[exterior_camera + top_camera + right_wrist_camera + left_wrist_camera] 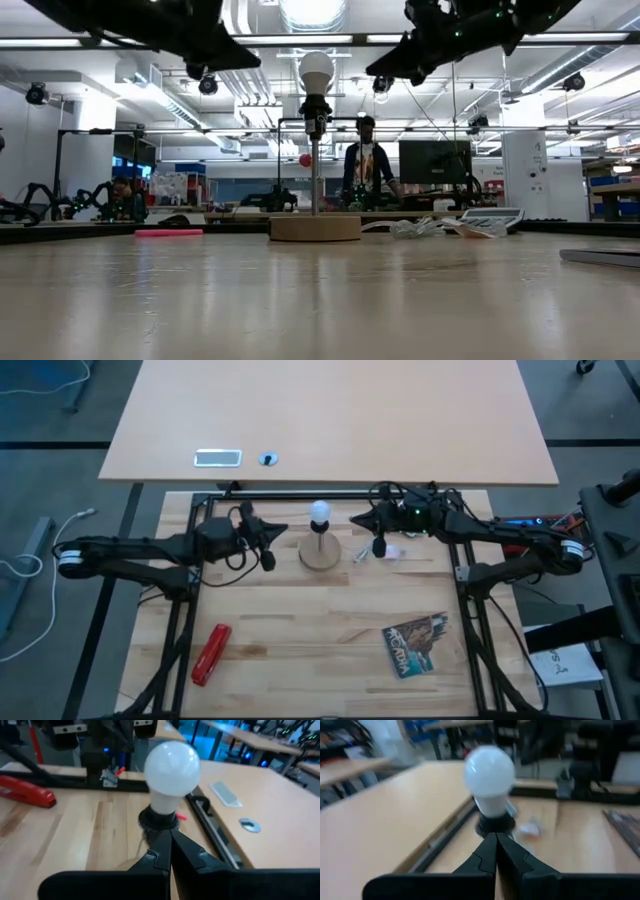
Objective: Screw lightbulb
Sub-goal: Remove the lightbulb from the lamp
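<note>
The white lightbulb point(319, 512) point(317, 72) stands upright with its base in the black socket point(316, 112) of a stem on a round wooden disc point(320, 553) at the table's far middle. My left gripper point(284, 528) point(495, 837) is shut and roughly level, a little to the left of the bulb, pointing at it. My right gripper point(356, 520) point(170, 837) is shut too, a little to the bulb's right, also pointing at it. Both wrist views show the bulb point(490, 772) point(171, 767) just beyond the shut fingertips, with nothing between them.
A see-through plastic wrapper point(390, 552) lies right of the disc. A red stapler point(211, 653) lies near the front left and a printed booklet point(417, 644) near the front right. A second, lighter table point(330, 420) adjoins the far edge. A person point(365, 170) stands in the room behind.
</note>
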Tool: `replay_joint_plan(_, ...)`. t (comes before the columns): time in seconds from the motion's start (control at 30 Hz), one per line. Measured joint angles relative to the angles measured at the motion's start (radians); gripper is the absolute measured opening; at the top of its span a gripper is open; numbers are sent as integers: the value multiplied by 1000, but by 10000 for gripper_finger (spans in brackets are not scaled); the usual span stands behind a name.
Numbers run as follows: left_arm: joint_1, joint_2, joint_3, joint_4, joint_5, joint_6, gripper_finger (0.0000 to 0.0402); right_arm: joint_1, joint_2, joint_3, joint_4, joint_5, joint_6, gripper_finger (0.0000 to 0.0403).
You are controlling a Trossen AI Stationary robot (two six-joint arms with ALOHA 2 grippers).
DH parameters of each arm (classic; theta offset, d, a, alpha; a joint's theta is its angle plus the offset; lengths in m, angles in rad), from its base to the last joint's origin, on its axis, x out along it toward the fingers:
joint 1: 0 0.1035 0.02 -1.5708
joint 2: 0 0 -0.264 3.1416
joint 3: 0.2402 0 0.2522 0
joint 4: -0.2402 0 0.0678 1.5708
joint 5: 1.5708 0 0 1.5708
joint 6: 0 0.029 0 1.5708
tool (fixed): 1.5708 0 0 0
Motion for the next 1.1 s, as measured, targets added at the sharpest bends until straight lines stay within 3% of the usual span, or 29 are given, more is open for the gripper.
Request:
replay_joint_plan(0.27,23,64,-92,453,-60,162,0,-3,86,-36,297,2,107,0)
replay_joint_plan(0.57,84,172,-79,477,-61,93,0,-4,151,-27,339,10,184,0)
replay_joint_plan(0.9,84,167,-26,477,-53,155,0,-6,136,-3,335,11,156,0)
replay_joint_plan(1.1,80,158,25,389,-52,141,0,-6,136,42,313,12,142,0)
